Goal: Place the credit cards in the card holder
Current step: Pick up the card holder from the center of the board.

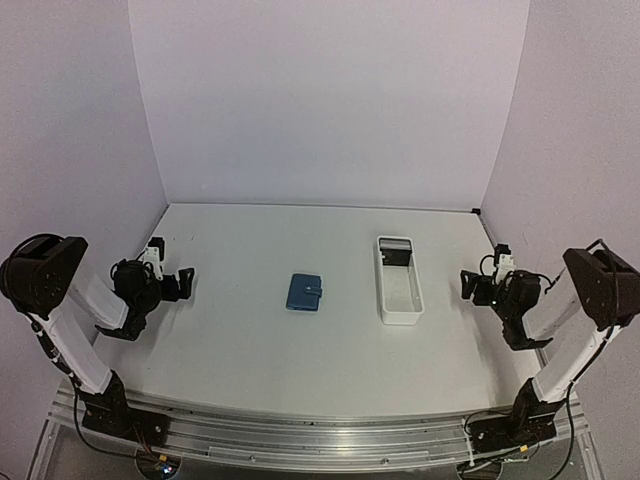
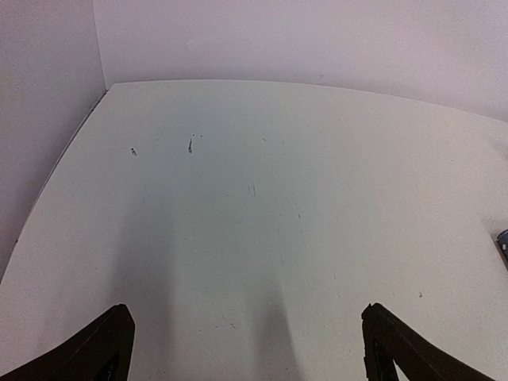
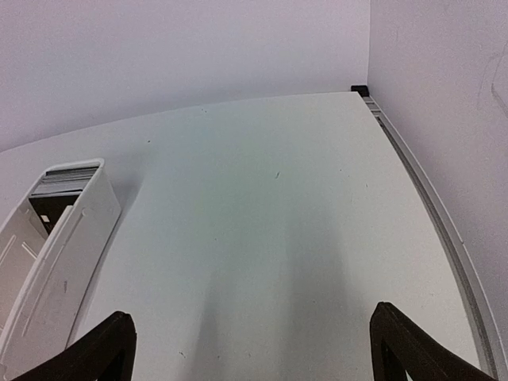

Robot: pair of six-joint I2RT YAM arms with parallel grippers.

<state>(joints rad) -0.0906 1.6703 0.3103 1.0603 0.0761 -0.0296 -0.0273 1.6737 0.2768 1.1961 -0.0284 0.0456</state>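
Observation:
The card holder point(image 1: 304, 292) is a small blue wallet lying closed on the table's middle, snap tab on its right edge. A sliver of it shows at the right edge of the left wrist view point(image 2: 503, 242). Dark credit cards point(image 1: 396, 258) sit at the far end of a long white tray point(image 1: 401, 300); they also show in the right wrist view point(image 3: 48, 209), partly hidden by the tray wall. My left gripper point(image 1: 185, 282) is open and empty, far left of the wallet. My right gripper point(image 1: 468, 285) is open and empty, right of the tray. Both grippers' jaws stand wide apart over bare table point(image 2: 246, 321) point(image 3: 250, 329).
The white tray point(image 3: 59, 254) stands right of the wallet, long side running front to back. White walls close the table at the back and both sides. A metal rail point(image 3: 444, 230) runs along the table's right edge.

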